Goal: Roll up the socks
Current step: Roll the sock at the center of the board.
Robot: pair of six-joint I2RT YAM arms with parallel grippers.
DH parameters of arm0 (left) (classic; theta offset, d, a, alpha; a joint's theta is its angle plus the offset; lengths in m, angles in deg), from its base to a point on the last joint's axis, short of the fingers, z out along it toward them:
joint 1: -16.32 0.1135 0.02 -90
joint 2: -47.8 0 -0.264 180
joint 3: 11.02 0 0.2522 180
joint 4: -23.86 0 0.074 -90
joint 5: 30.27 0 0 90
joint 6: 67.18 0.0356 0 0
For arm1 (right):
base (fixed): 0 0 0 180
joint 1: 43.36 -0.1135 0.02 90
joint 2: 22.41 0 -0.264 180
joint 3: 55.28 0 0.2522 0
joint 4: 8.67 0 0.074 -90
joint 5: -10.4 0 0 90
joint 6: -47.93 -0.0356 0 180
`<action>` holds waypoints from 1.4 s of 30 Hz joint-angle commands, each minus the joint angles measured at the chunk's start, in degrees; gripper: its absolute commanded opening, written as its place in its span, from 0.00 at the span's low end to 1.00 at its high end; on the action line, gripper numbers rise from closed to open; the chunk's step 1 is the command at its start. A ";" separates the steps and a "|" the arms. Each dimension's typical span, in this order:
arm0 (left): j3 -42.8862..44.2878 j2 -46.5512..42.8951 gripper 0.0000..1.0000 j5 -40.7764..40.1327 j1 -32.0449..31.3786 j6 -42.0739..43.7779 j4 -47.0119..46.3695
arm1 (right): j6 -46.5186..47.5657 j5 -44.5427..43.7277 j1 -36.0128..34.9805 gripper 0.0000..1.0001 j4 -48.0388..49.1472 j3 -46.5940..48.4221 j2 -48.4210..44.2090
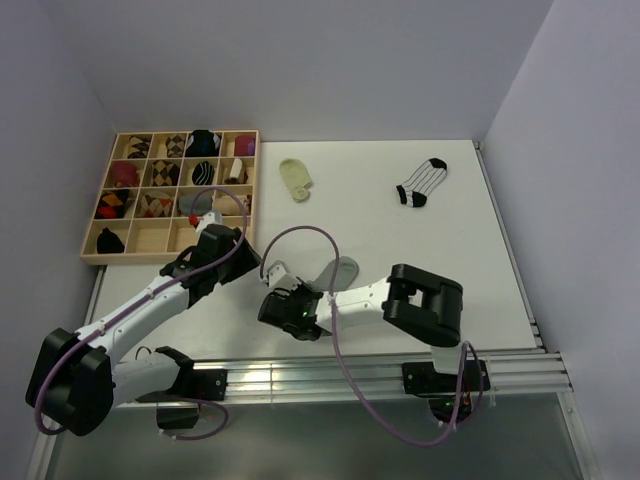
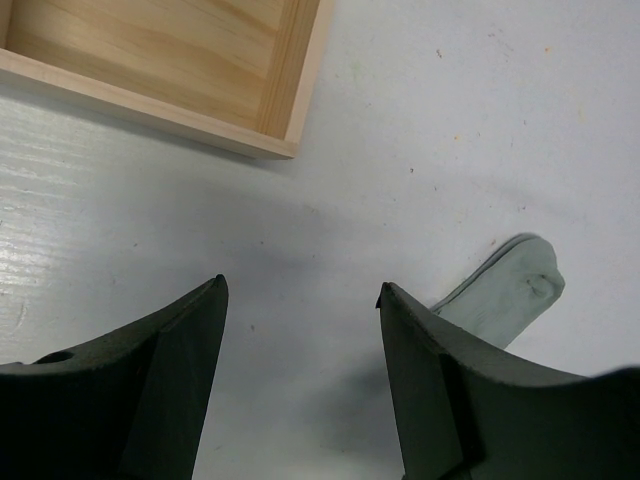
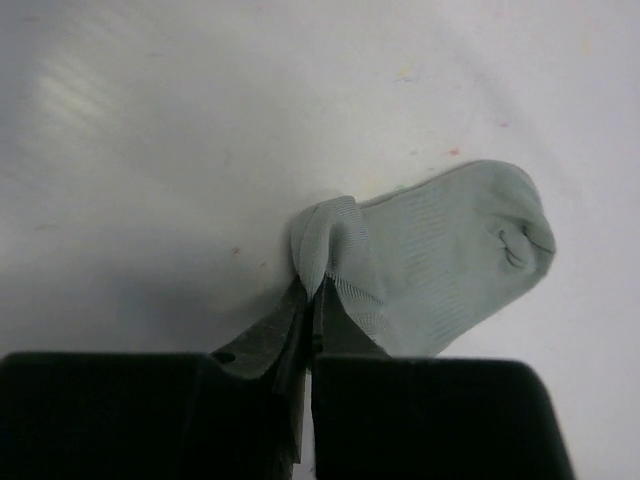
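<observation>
The grey sock [image 3: 440, 260] lies flat on the surface [image 1: 450, 250] close to the middle of its near edge, toe end spread out and pointing away from the arm, and its cuff is bunched into a small raised fold. That fold is there because the right jaws are closed on the cuff edge, pinching it just where a roll would most likely begin. The rest of the sock rests on the surface, which should let the fabric be turned over onto itself rather than lifted. The left jaws stand open and empty just beside the sock, above bare surface, apparently waiting to steady or take over the roll. The cream sock [image 1: 296, 180] and the striped sock [image 1: 422, 184] lie well apart near the far edge, unrolled. The wooden tray [image 1: 165, 256] fills the far left corner, several compartments holding what look like rolled socks.
</observation>
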 commanded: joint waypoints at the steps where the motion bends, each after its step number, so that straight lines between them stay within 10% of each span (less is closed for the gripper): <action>1: -0.11 -0.75 0.68 1.28 0.17 1.36 -2.21 | 0.86 11.50 1.15 0.00 5.21 -2.19 -7.60; 21: -0.81 5.04 0.68 10.68 -4.66 3.82 -7.93 | -6.86 70.55 28.57 0.00 26.30 -15.63 -16.77; 42: 6.30 18.14 0.67 11.30 -11.78 4.70 -9.95 | -23.74 98.35 45.80 0.00 55.14 -24.78 -3.24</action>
